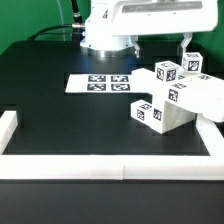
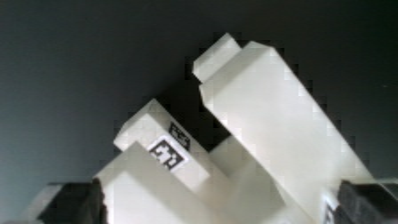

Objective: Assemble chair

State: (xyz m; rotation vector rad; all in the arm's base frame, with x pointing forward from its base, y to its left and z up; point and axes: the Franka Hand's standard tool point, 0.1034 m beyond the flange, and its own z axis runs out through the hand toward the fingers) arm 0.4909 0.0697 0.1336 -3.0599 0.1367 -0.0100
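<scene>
The chair parts [image 1: 165,100] are chunky white blocks and bars with black-and-white tags, clustered at the exterior view's right. In the wrist view a long white bar [image 2: 267,110] rises at a slant, and a tagged white piece [image 2: 169,150] leans against it. My gripper [image 2: 217,208] is open. Its dark fingers [image 2: 71,203] stand wide at either side of these white pieces, which fill the space between them. No grip shows. In the exterior view the hand shows clearly above the white parts at the right.
The marker board [image 1: 100,82] lies flat behind the middle of the black table. White border rails [image 1: 110,160] run along the front and both sides. The arm's base [image 1: 105,40] stands at the back.
</scene>
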